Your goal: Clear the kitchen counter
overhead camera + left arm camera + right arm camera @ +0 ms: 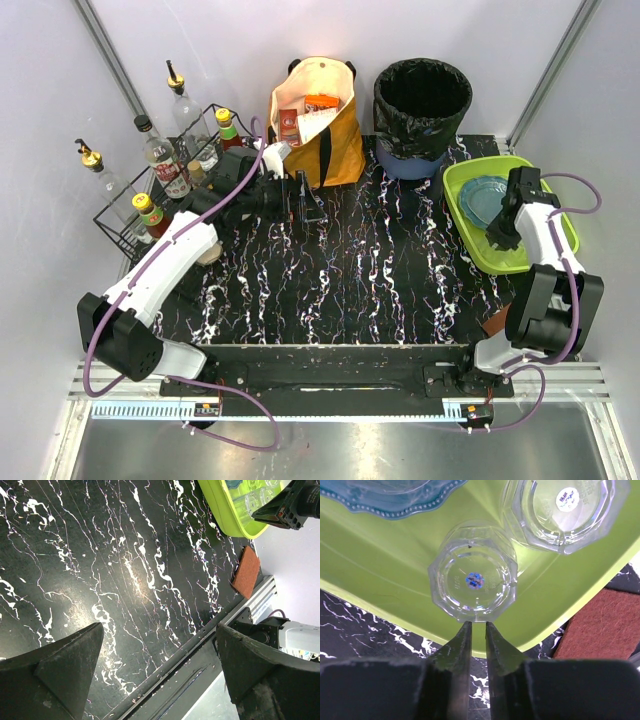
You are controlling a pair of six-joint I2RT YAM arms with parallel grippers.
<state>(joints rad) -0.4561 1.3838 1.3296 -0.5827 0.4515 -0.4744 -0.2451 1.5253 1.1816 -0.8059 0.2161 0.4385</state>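
The kitchen counter [350, 270] is black with white veins and fills most of the left wrist view [125, 555]. At its right end stands a lime-green tray [460, 180] holding a blue plate [483, 198] and two clear glasses. My right gripper [478, 623] hangs over the tray's near side, and its jaws are slightly open and empty, just beside one clear glass [475, 577]. The other glass [565, 510] stands beside it. My left gripper [303, 200] hovers wide open at the counter's back left, with nothing between its fingers [70, 670].
A rust-red scouring pad [497, 318] lies on the counter's front right corner, by the tray. An orange tote bag [315, 120] and a black lined bin [422, 110] stand at the back. A black wire rack [130, 215] with several bottles sits at the left.
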